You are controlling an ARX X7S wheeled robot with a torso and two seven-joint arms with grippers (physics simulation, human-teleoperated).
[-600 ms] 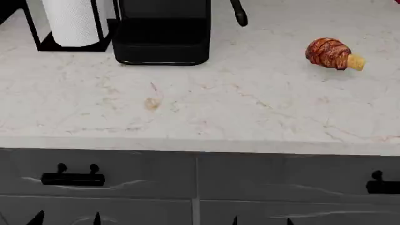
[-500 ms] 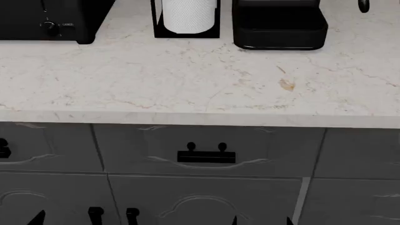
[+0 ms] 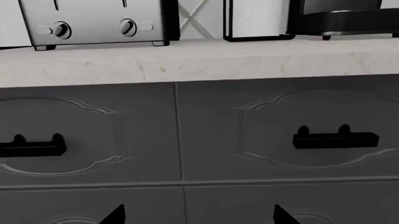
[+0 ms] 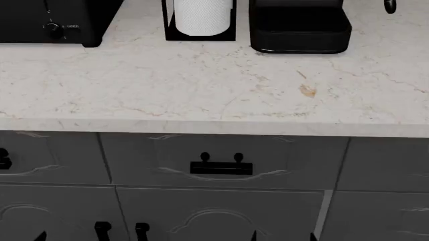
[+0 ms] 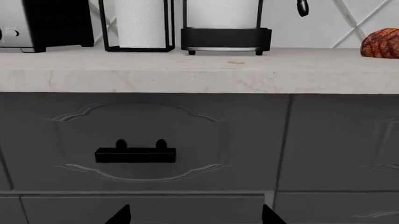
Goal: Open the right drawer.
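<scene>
The right drawer (image 4: pixel 387 161) shows only as the left part of its dark grey front, at the head view's right edge under the counter. It is flush with its neighbours, and its handle is out of view. The right wrist view shows the same front (image 5: pixel 344 140), past a vertical seam. My right gripper (image 5: pixel 196 215) is open, with its fingertips (image 4: pixel 255 236) low in front of the cabinets. My left gripper (image 3: pixel 198 215) is open too, facing fronts further left. Neither touches anything.
Left of the seam is a narrower drawer with a black bar handle (image 4: pixel 221 167) (image 5: pixel 135 154) (image 3: pixel 337 140). Another handle (image 3: pixel 31 147) lies further left. The marble counter (image 4: pixel 201 95) carries a toaster (image 4: pixel 54 20), paper towels (image 4: pixel 200 17), a coffee machine (image 4: pixel 300 30) and a croissant (image 5: pixel 381 44).
Between the oldest frame and half a second ago the head view jumped left along the counter, and the right drawer's handle left the picture. Since then the fingertips have shifted slightly.
</scene>
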